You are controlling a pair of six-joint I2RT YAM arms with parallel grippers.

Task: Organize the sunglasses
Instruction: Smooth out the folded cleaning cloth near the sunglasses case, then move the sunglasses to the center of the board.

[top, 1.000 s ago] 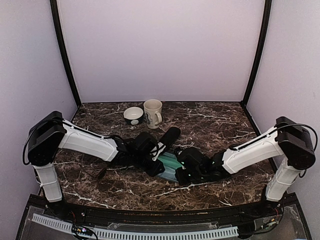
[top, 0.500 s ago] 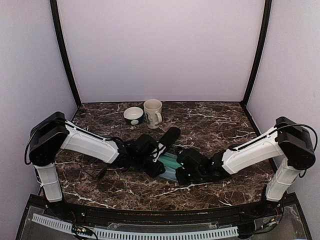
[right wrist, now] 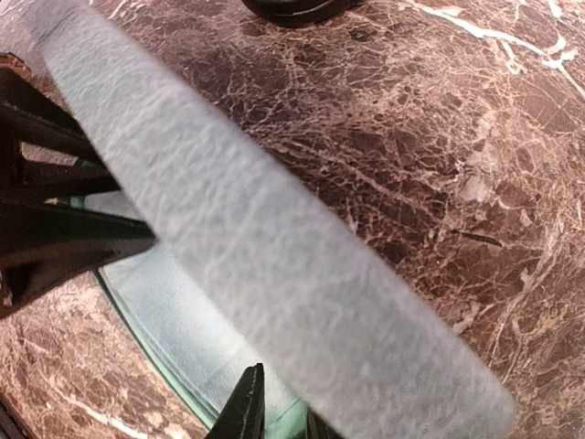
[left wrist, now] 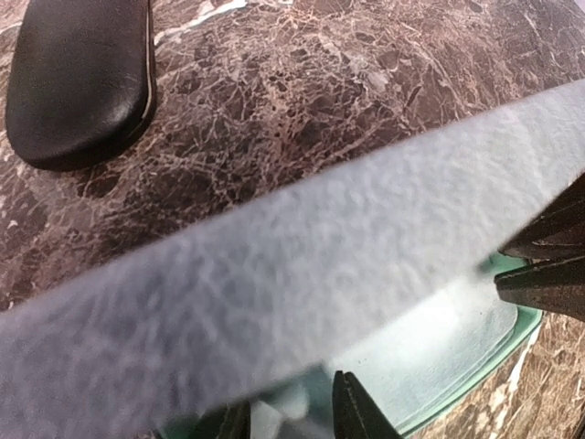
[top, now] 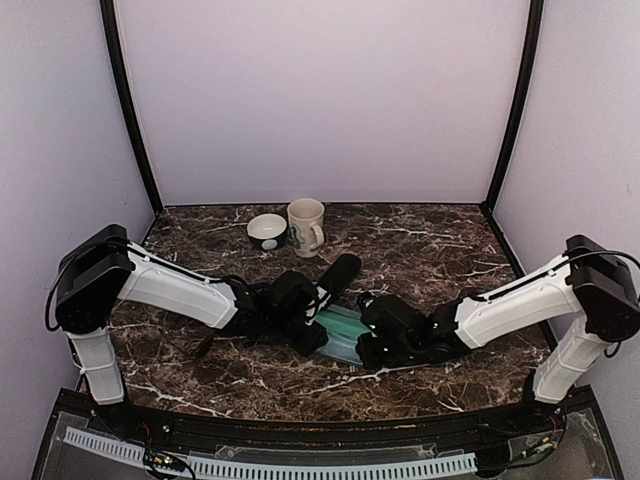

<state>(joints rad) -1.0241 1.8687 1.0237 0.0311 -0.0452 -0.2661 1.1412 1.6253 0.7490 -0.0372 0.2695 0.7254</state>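
The grey-blue case [top: 343, 335] lies open at mid-table between both arms, its mint lining [left wrist: 448, 338] showing. Its raised lid [left wrist: 302, 274] crosses the left wrist view and also fills the right wrist view [right wrist: 274, 247]. My left gripper [left wrist: 292, 422] is part open at the case's left end, with the mint rim between its fingers. My right gripper [right wrist: 279, 422] is opening by the rim at the right end [top: 366, 344]. No sunglasses show in the case or anywhere on the marble.
A black oblong case [top: 340, 272] lies just behind the open one. A cream mug [top: 306, 226] and a small bowl [top: 267, 231] stand at the back. A thin dark shape [top: 203, 346] lies by the left arm; I cannot tell what it is.
The right arm has shifted slightly to the right, and more of the mint lining shows between the grippers. The left arm has barely moved.
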